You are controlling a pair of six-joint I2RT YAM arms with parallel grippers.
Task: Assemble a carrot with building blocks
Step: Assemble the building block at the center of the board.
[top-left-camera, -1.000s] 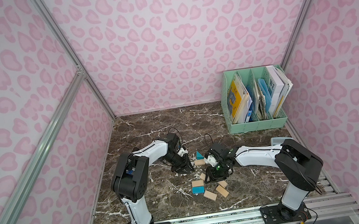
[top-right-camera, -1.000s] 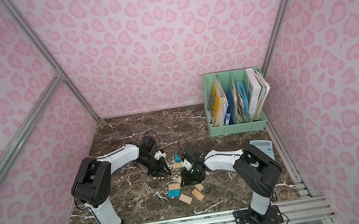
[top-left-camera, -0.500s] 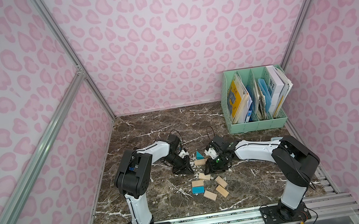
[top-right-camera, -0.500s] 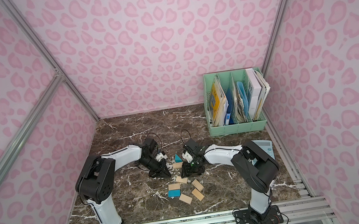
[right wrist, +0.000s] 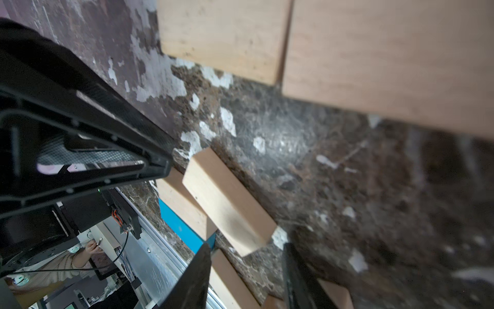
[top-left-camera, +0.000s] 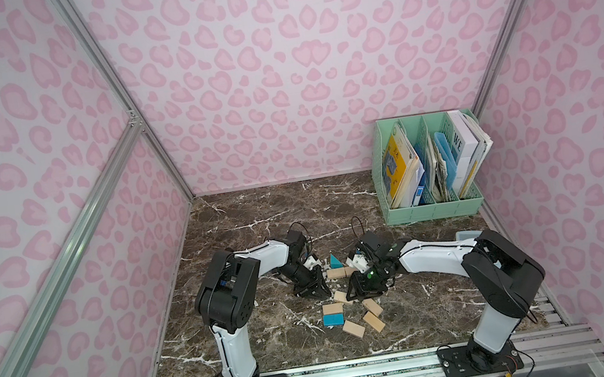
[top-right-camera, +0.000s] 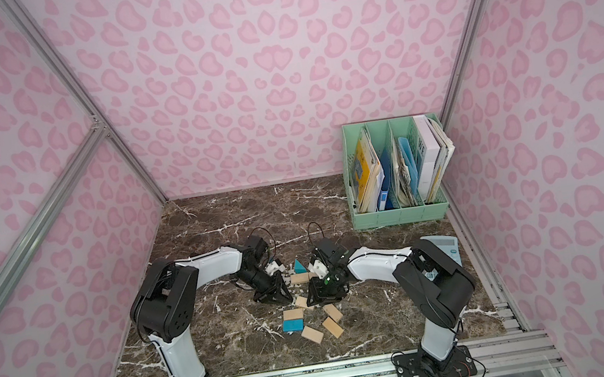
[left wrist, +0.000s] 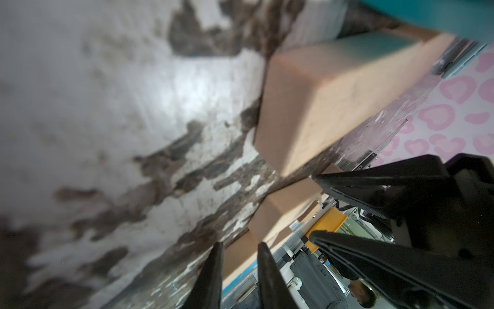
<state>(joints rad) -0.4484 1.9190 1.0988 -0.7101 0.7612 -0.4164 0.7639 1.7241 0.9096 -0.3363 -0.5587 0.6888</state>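
Observation:
The building blocks lie loose on the marble in both top views, and no finished carrot shows. A blue triangle [top-left-camera: 335, 261] touches a tan row [top-left-camera: 338, 272]; the right wrist view shows two tan blocks [right wrist: 224, 34] side by side. Nearer the front lie a tan block [top-left-camera: 341, 296], a blue rectangle [top-left-camera: 332, 319] under another tan one [top-left-camera: 331, 308], and three more tan blocks [top-left-camera: 374, 321]. My left gripper [top-left-camera: 316, 289] [left wrist: 240, 244] is low beside the tan block, jaws narrowly apart and empty. My right gripper [top-left-camera: 362, 289] [right wrist: 247, 246] faces it, open and empty, with a tan block [right wrist: 227, 203] just past its tips.
A green file rack [top-left-camera: 434, 211] full of books and papers stands at the back right. A light-blue calculator [top-right-camera: 441, 248] lies by the right wall, behind the right arm. Pink patterned walls close in three sides, and a metal rail [top-left-camera: 358, 374] runs along the front.
The right gripper moved a little toward the back and came forward again. The left gripper stays almost in place. The loose front blocks have not visibly moved.

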